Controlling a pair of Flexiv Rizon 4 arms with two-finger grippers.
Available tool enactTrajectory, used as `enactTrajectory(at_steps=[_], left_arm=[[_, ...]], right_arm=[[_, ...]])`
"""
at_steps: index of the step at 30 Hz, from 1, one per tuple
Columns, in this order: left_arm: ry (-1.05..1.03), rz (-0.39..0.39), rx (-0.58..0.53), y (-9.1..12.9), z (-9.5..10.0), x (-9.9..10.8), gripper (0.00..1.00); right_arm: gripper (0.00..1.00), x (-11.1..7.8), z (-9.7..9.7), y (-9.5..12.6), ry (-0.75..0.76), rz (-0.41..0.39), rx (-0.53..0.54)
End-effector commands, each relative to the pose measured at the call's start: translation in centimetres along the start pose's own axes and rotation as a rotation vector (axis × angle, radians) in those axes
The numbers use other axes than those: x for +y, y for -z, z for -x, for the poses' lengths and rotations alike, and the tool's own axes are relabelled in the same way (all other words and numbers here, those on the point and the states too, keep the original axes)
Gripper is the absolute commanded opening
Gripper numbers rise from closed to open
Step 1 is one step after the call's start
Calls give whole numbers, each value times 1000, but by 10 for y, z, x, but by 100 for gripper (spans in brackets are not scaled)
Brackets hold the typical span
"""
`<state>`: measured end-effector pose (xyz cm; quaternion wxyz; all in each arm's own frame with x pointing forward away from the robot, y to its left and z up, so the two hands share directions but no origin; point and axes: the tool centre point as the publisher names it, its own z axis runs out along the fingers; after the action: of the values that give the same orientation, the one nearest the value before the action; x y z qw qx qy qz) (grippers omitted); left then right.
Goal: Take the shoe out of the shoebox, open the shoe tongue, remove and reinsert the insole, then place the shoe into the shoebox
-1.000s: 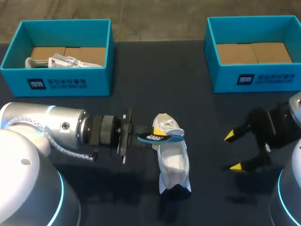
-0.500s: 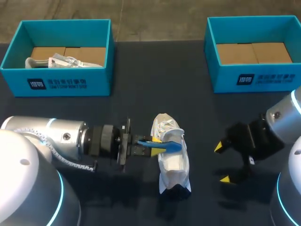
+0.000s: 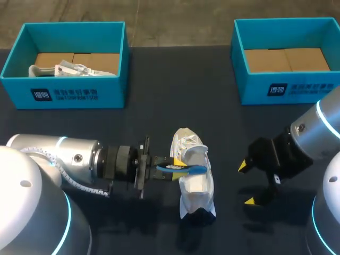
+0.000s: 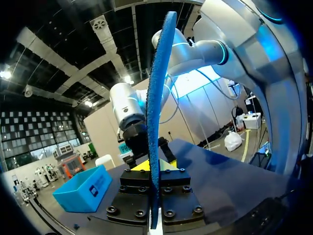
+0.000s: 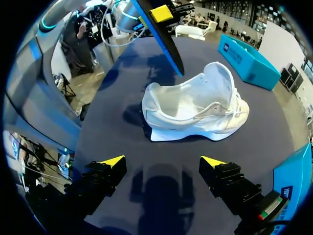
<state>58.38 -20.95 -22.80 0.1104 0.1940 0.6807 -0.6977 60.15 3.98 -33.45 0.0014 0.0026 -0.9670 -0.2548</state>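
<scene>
My left pincer (image 3: 172, 166) is pinching the thin blue insole (image 3: 186, 169) by one end, and the insole is sticking out over the white shoe (image 3: 195, 186). The shoe is sitting on its sole on the dark table (image 3: 175, 95). My right pincer (image 3: 246, 184) is hanging at the shoe's 3 o'clock with its fingers spread wide, and the left shoebox (image 3: 64, 96) and right shoebox (image 3: 289, 89) are sitting at the shoe's 11 and 1 o'clock.
</scene>
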Motion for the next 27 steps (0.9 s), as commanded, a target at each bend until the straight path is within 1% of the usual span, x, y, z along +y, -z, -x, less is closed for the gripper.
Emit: enactTrajectory(at_steps=[1, 5, 10, 14, 27], left_arm=[[-14, -25, -24, -3, -6, 12, 0], [-28, -30, -31, -4, -6, 17, 0], [-42, -26, -39, -6, -5, 20, 0], [-51, -33, -40, -8, -4, 23, 0], [-103, -27, -18, -16, -14, 36, 0]], right_arm=[[100, 0, 0, -16, 20, -3, -31], [100, 3, 1, -19, 57, -5, -52], [100, 8, 5, -27, 35, -49, -43], [100, 8, 7, -32, 25, -61, -37], [100, 11, 15, -43, 7, -88, -22]])
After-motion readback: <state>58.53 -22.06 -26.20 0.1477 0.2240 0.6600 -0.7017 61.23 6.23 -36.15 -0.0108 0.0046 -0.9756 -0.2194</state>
